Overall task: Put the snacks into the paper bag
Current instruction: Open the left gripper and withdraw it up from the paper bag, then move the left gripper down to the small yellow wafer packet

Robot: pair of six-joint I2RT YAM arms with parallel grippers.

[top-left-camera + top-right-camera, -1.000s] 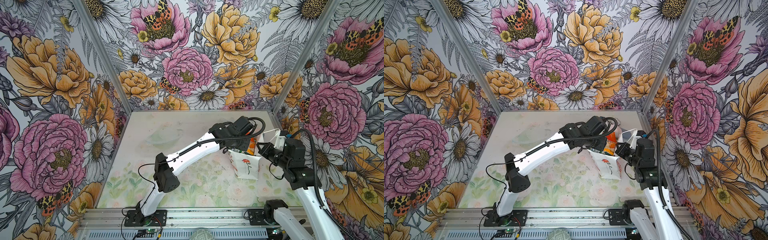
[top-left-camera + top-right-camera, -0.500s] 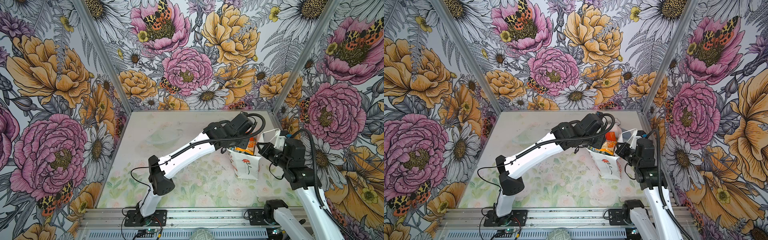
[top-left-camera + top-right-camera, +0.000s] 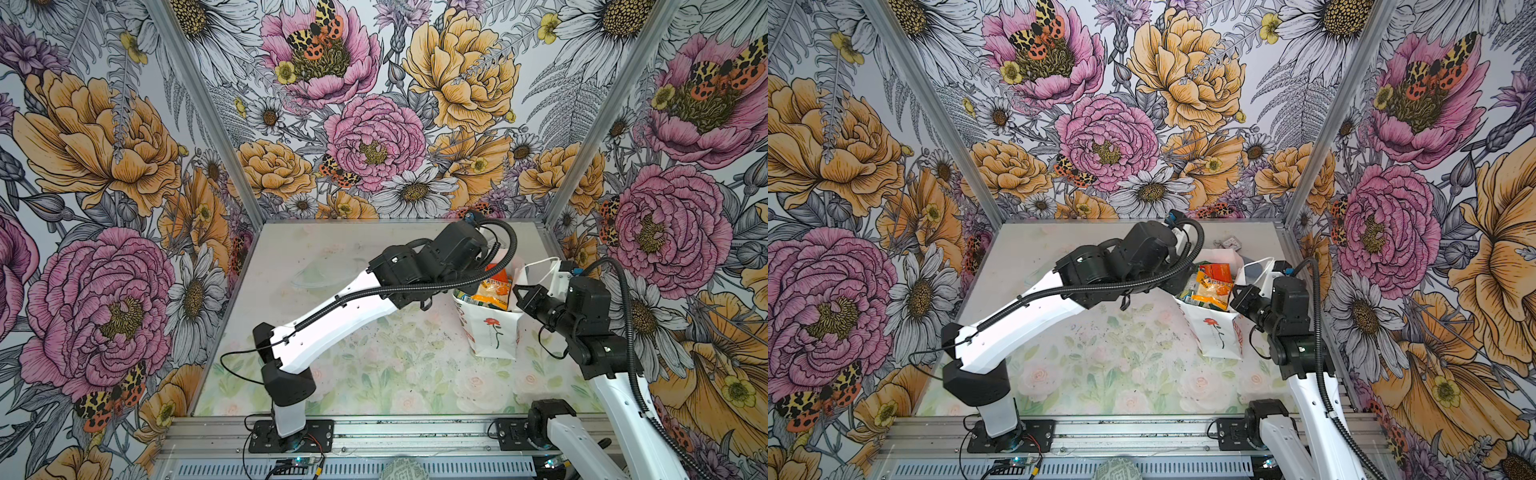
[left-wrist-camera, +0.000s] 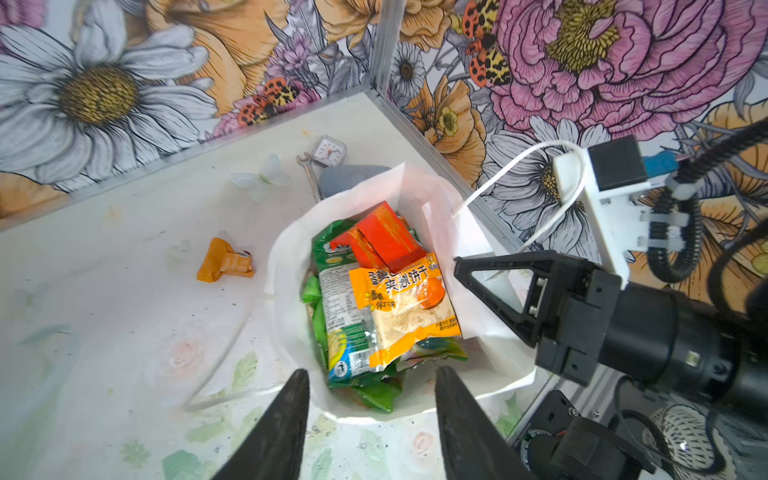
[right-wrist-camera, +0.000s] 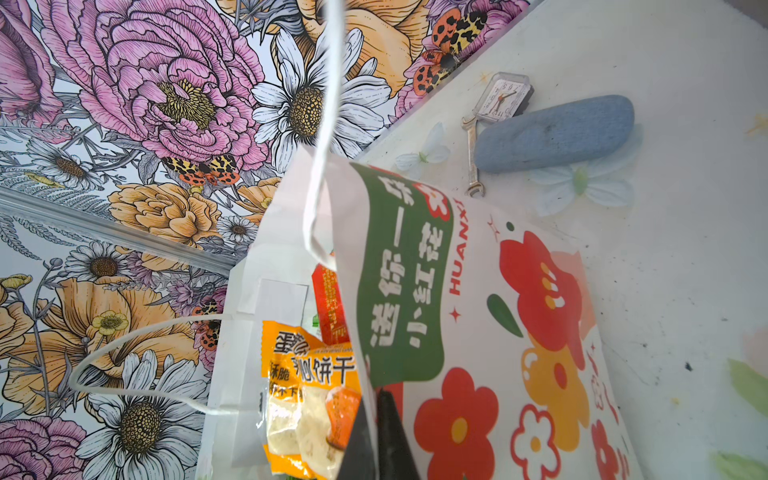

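snacks (image 4: 399, 299) in paper bag (image 3: 492, 336), clock (image 5: 503, 97) & wrench (image 5: 471, 153) behind bag

Both top views: high, looking down, well back from the paper bag (image 3: 496, 338). Left wrist close above its mouth, right wrist just beside it; both see inside.

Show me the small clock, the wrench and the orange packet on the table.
small clock (image 4: 329, 150): left wrist view, on its dial.
wrench (image 5: 471, 154): right wrist view, on its shaft.
orange packet (image 4: 224, 262): left wrist view, on its middle.
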